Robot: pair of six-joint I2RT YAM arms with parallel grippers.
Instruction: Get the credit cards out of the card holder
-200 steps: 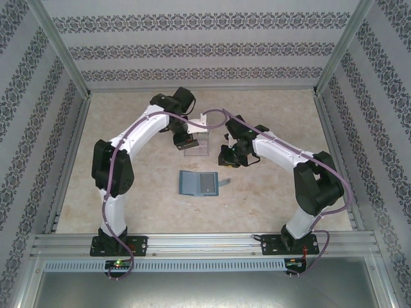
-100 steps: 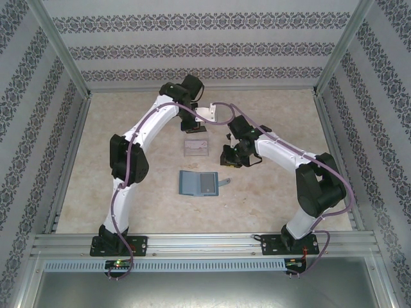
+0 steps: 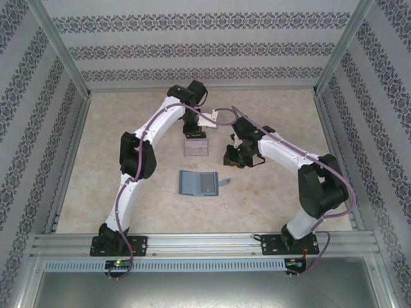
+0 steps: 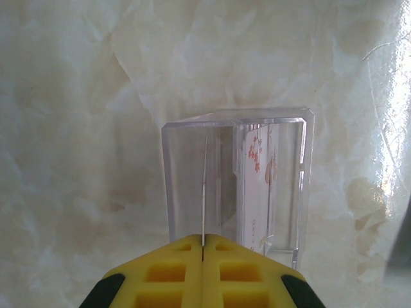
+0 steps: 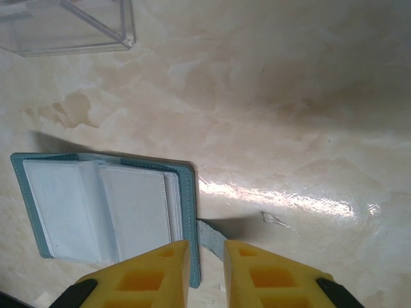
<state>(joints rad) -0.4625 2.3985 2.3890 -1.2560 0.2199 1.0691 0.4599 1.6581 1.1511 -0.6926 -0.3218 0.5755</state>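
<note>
The card holder (image 3: 200, 183) lies spread open, pockets up, on the counter (image 3: 103, 128), below the right tool (image 3: 232, 158) and a little to its left. From the right wrist, its pale inside sits left of the fingers, and its strap tab (image 5: 207, 232) shows through the gap between them. That tool's fingers stand a narrow gap apart with nothing in them. It hangs clear of the counter, probably kept close so it can pin the holder flat if another card needs pulling. The pockets are too pale to tell whether any card is left inside.

The clear box (image 3: 196, 146) stands directly under the left tool (image 3: 194, 130), on the far side of the holder. It seems to be the drop-off place, which would explain why that arm reaches out over it.

The left tool's fingers are pressed fully together. A thin pale line rises from their seam into the box. I take it for a credit card (image 4: 203, 186) pinched by one end and seen edge-on. It is held upright, likely so that it slides between the walls instead of catching the rim. To its right inside the box, a flowered card (image 4: 257, 186) already stands on edge near the wall.
</note>
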